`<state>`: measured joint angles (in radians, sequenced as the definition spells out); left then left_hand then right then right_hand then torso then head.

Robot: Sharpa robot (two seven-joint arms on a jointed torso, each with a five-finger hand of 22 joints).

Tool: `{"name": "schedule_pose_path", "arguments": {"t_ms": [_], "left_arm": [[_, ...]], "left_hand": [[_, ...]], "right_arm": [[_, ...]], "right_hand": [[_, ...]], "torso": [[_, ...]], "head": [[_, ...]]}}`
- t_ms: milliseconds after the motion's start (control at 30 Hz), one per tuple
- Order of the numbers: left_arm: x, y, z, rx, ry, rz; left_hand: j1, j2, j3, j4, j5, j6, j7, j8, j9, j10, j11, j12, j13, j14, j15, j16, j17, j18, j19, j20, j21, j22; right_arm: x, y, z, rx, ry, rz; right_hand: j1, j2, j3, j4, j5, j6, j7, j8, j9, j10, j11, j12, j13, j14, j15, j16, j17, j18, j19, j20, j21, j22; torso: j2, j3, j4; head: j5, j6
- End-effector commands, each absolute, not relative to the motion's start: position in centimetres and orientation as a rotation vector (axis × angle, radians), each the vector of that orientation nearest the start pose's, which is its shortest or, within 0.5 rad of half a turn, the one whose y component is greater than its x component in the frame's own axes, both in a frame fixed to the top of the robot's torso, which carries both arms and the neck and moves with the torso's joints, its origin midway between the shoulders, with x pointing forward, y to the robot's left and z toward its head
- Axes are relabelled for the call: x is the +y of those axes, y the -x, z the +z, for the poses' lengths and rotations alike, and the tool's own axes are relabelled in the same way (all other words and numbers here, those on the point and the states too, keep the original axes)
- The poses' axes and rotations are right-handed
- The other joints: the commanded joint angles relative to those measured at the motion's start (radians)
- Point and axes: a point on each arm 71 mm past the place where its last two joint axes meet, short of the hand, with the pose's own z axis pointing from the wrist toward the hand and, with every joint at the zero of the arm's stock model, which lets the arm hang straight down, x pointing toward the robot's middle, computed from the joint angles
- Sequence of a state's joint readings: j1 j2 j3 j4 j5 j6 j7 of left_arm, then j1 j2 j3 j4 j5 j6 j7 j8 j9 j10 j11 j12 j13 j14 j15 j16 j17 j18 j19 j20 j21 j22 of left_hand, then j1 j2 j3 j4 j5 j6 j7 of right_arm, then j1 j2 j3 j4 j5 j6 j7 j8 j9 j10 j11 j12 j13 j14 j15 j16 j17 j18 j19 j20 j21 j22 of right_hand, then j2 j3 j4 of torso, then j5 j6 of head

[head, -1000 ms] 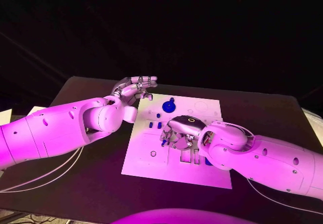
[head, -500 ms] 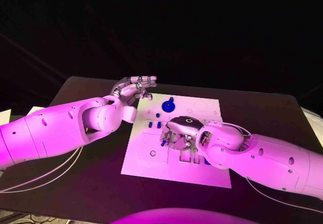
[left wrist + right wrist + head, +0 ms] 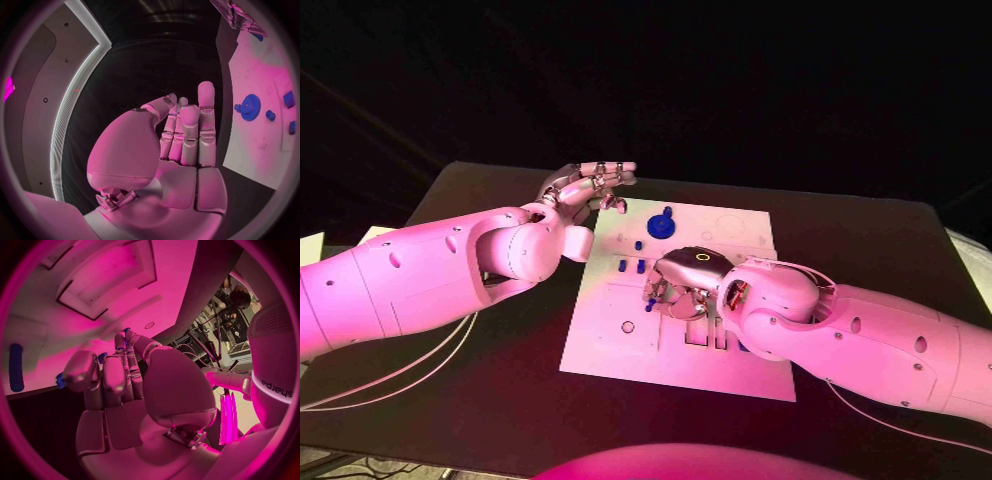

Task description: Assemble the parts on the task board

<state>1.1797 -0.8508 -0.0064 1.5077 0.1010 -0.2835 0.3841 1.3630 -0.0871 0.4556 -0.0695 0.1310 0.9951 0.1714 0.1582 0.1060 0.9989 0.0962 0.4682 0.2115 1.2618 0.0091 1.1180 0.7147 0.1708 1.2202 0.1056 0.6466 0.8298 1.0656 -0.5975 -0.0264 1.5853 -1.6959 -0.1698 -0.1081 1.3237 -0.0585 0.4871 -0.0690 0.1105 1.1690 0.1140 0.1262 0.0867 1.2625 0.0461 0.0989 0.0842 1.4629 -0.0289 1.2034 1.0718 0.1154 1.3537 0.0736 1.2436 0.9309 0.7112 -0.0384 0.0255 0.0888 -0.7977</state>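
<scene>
R robot hand [image 3: 678, 290] pinches blue part [image 3: 648, 303] over task board [image 3: 625, 345].

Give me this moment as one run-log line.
left hand: open, raised by task board far edge | right hand: over board middle, pinching small blue part | blue gear: on board

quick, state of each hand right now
Left hand: holds nothing, fingers straight and close together, beside the task board.
Right hand: over the board, pinching a small blue part.
</scene>
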Motion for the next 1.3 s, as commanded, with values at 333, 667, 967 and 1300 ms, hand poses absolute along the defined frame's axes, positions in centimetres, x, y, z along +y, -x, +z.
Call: {"name": "schedule_pose_path", "arguments": {"t_ms": [333,667,967,1300], "left_arm": [[21.6,-49.3,-17.9,1.384,1.245,-1.612],[21.6,-49.3,-17.9,1.385,1.247,-1.609],[21.7,-49.4,-18.0,1.389,1.249,-1.607],[22.1,-49.4,-18.2,1.389,1.256,-1.596]], "left_hand": [[0.009,0.002,0.001,-0.005,0.001,-0.007,0.001,0.005,-0.001,-0.009,-0.001,0.005,0.001,-0.009,0.000,-0.005,-0.001,0.012,-0.006,0.002,-0.005,-0.001],[0.009,0.003,0.001,-0.006,0.001,-0.009,0.002,0.005,-0.002,-0.011,-0.001,0.006,0.000,-0.010,0.001,-0.006,-0.004,0.012,-0.006,0.003,-0.006,-0.002],[0.008,0.004,0.001,-0.005,0.001,-0.009,0.002,0.006,-0.002,-0.014,0.000,0.007,0.000,-0.014,0.001,-0.009,-0.010,0.012,-0.007,0.003,-0.007,-0.003],[0.008,0.004,0.001,-0.006,0.001,-0.009,0.002,0.006,-0.002,-0.016,0.000,0.007,-0.001,-0.016,0.002,-0.010,-0.013,0.012,-0.007,0.003,-0.008,-0.003]], "right_arm": [[-4.8,-41.6,-23.7,1.781,0.614,0.823],[-4.9,-41.8,-23.9,1.776,0.583,0.816],[-6.0,-41.4,-23.2,1.714,0.524,0.831],[-10.3,-40.9,-20.7,1.667,0.426,0.828]], "right_hand": [[-0.011,0.002,-0.005,0.004,-0.004,0.010,-0.002,0.004,0.019,0.009,0.002,-0.008,-0.001,0.038,-0.005,0.005,0.001,-0.001,0.004,-0.001,0.004,0.002],[-0.050,-0.034,-0.030,0.019,-0.005,-0.117,0.039,-0.064,-0.008,-0.110,0.040,-0.038,-0.021,0.032,0.027,-0.001,-0.013,0.003,-0.013,0.017,-0.015,-0.032],[-0.035,-0.058,-0.068,0.003,0.002,-0.251,0.043,-0.059,-0.019,-0.226,0.054,-0.016,-0.018,0.019,0.035,-0.025,-0.051,0.015,-0.036,0.032,-0.050,-0.091],[-0.026,-0.050,-0.078,-0.001,0.018,-0.199,0.044,-0.041,-0.011,-0.214,0.053,0.025,-0.014,0.021,0.034,-0.022,-0.052,0.014,-0.030,0.034,-0.048,-0.089]], "torso": [[0.000,-0.0007,0.0005],[0.000,-0.0005,-0.0007],[-0.001,0.0007,0.0012],[-0.002,0.0021,-0.0044]], "head": [[0.001,-0.001],[0.001,-0.002],[0.002,0.002],[0.003,0.013]]}}
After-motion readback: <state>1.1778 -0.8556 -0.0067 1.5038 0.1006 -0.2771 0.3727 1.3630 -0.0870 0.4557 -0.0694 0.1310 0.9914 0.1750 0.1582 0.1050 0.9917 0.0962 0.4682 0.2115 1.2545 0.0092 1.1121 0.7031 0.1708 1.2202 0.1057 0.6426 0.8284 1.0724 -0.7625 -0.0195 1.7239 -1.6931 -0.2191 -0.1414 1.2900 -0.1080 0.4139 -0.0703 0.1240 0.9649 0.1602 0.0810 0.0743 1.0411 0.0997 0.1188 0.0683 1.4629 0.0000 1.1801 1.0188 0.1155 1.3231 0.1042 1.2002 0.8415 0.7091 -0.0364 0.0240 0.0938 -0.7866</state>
